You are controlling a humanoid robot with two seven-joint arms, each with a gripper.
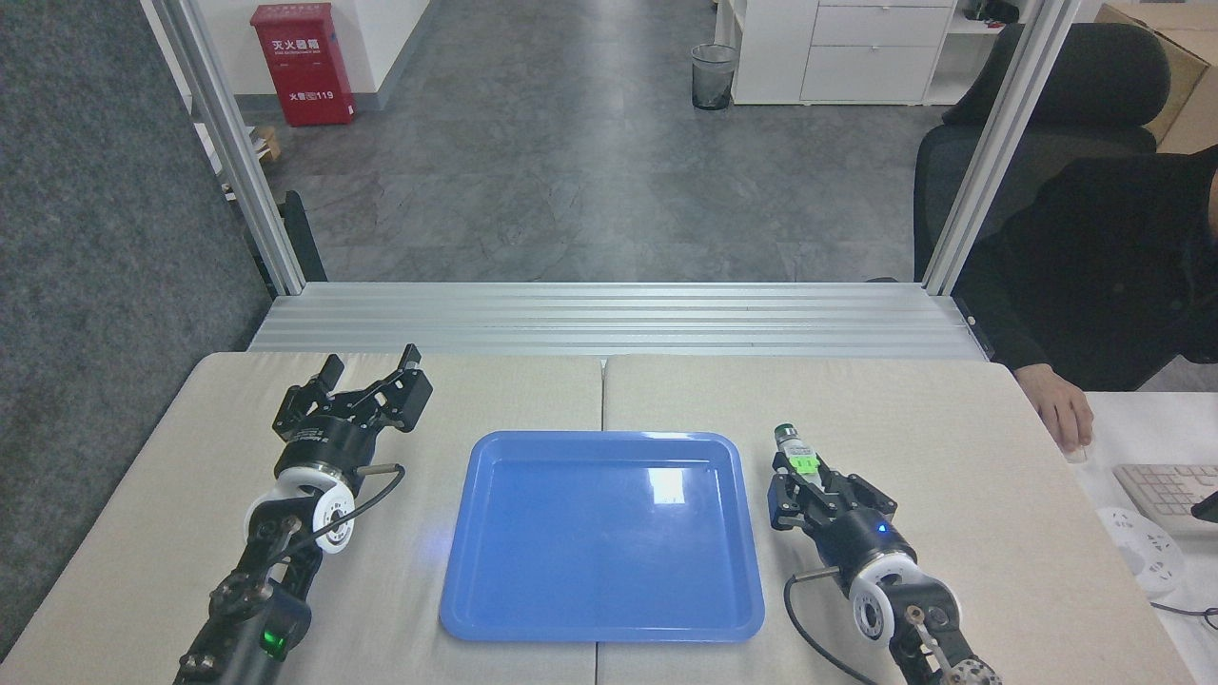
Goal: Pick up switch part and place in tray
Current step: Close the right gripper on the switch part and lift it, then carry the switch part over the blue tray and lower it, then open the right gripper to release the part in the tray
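Right gripper (809,485) clamped on switch part (795,451), probably at its base; long axis points toward 11 o'clock. Tray (602,628) lies at 9 o'clock, rim just beside the part. Left gripper (373,373) open, idle, farther off.

Both arms are black with white ringed wrist joints. Thin black cables loop beside them (a green light glows on the left arm (271,639), blue on the right arm (882,528)).

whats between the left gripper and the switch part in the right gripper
In the head view, the blue tray lies between the left gripper and the switch part held by the right gripper; otherwise bare table.
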